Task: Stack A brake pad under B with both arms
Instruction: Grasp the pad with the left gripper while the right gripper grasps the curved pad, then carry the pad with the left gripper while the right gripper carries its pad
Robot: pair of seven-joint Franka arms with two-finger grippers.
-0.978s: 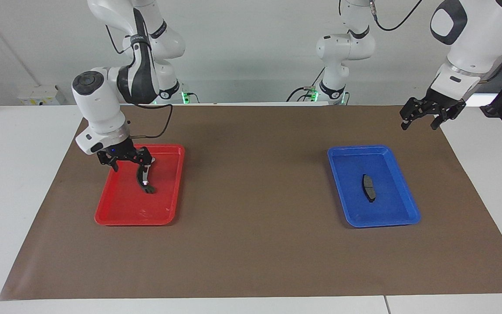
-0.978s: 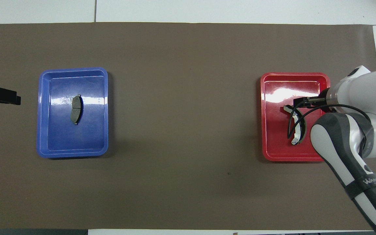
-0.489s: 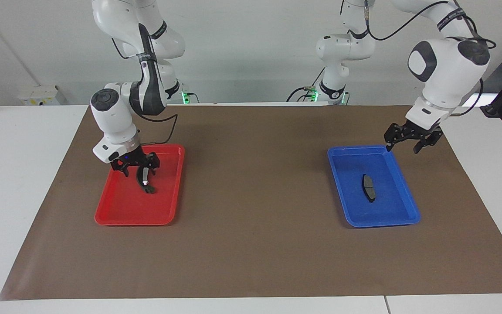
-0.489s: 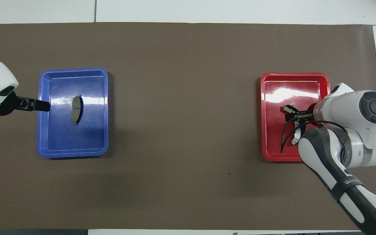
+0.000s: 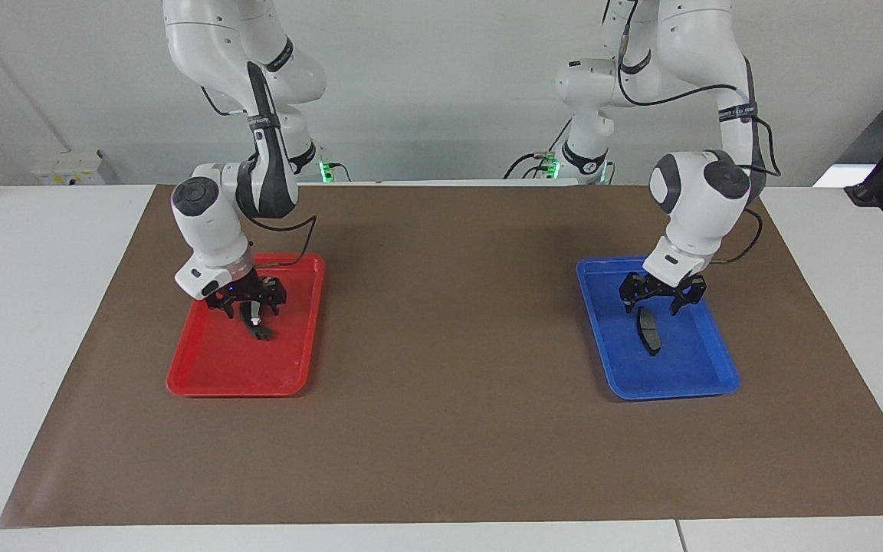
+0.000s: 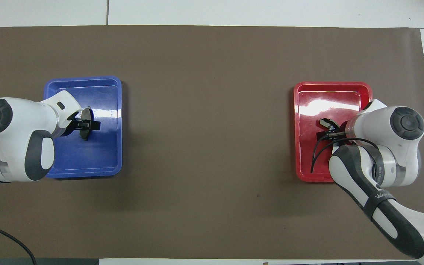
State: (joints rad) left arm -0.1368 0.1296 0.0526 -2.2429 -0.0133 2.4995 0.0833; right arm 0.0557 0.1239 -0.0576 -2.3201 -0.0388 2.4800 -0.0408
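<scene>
Brought the left hand (image 5: 652,309) down from the upper right of the facing view since a second ago. Now hangs spread wide and empty over A brake pad (image 5: 648,331), which lies flat in the blue tray (image 5: 671,395) at centre right. Right hand (image 5: 246,309) also lowered, at centre left: wide open over the upper end of B (image 5: 260,330) in the red tray (image 5: 234,391), gripping nothing as far as can be told. Could pinch the thin pads off-centre — likely to tilt or slip out. Could also press a tray's floor and shift it, or clip B's notched end.
</scene>
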